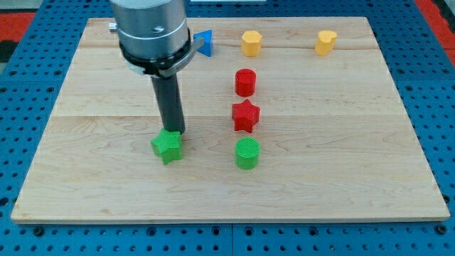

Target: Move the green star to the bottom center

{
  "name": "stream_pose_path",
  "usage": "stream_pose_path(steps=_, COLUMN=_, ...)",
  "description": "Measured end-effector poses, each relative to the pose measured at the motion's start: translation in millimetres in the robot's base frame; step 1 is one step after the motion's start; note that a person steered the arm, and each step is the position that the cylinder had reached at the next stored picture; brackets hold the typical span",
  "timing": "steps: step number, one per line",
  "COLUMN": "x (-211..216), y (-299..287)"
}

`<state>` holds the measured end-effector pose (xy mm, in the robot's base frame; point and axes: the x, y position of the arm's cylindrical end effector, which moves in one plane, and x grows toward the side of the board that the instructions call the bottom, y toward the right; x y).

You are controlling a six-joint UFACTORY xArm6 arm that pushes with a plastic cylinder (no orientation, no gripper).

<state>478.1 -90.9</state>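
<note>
Green star [168, 146] lies on the wooden bench [341, 178], left of the board's middle and in its lower half, with the rod's tip [175, 133] touching its upper edge just right of centre. The rod stands upright, its dark shaft rising straight to a broad metal collar [153, 32] that fills the view's top left. The arm has no jaws, only this rod, and it holds nothing; it merely presses against the star. Below the tip, bare wood runs down to the bench's bottom edge. To the tip's right, well apart, a column of three blocks stands: a green cylinder [247, 153] level with the star, a red star [246, 115] above it, and a red cylinder [244, 82] higher still. Far above the tip's right, along the top edge, sit a blue block [205, 43] partly hidden by the collar, a yellow hexagonal block [251, 43], and another yellow block [325, 42].
</note>
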Motion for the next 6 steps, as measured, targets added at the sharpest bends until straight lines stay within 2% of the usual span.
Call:
stream_pose_path(steps=1, x=18.9, y=-10.8)
stream_pose_path(steps=3, x=29.6, y=-57.3)
stream_pose_path(steps=5, x=65.9, y=17.1)
stream_pose_path(steps=6, x=76.2, y=19.7)
